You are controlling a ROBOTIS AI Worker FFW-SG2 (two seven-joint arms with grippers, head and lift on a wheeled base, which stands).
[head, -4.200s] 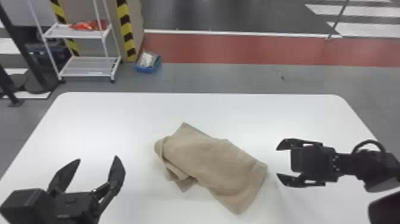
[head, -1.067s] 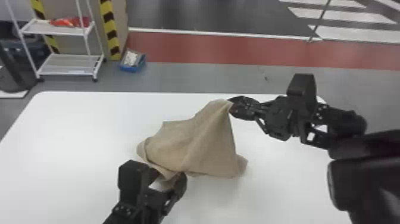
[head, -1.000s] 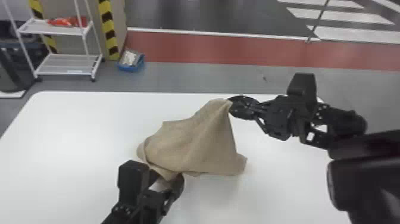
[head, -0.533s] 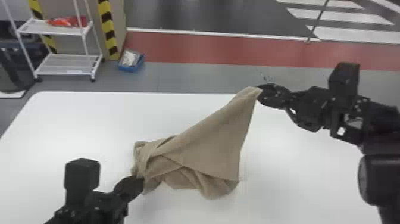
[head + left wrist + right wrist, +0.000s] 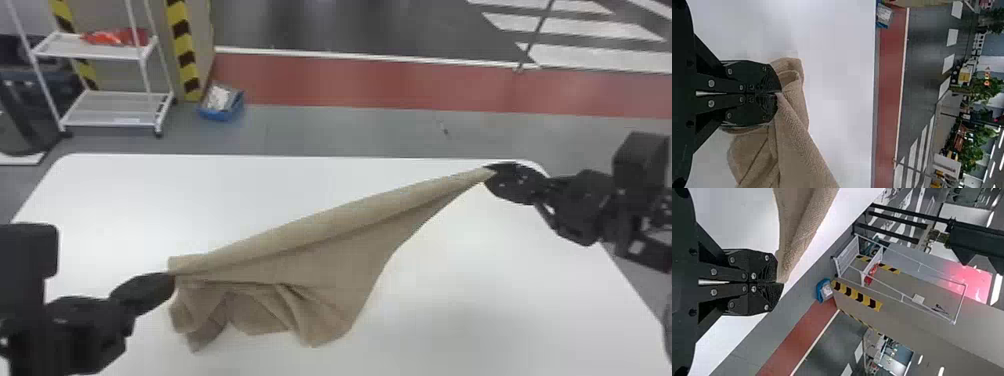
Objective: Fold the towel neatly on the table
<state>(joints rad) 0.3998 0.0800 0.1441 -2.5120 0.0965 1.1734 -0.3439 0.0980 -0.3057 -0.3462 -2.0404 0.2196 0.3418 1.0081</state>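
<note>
The beige towel is stretched diagonally over the white table, its loose lower part hanging in creased folds. At its left corner my left gripper is closed on the cloth; in the left wrist view the left gripper pinches the towel between its tips. Higher and far to the right, my right gripper holds the opposite corner. The right wrist view has the right gripper shut on a tip of the towel.
Beyond the table's far edge stand a white shelf rack with a red item on top and a blue bin on the floor. Yellow-and-black striped posts rise near them.
My right gripper has closed on a corner of the towel and lifted it. The left gripper went left, closing on the cloth. Between them the towel has gone from a bunched shape to a taut diagonal.
</note>
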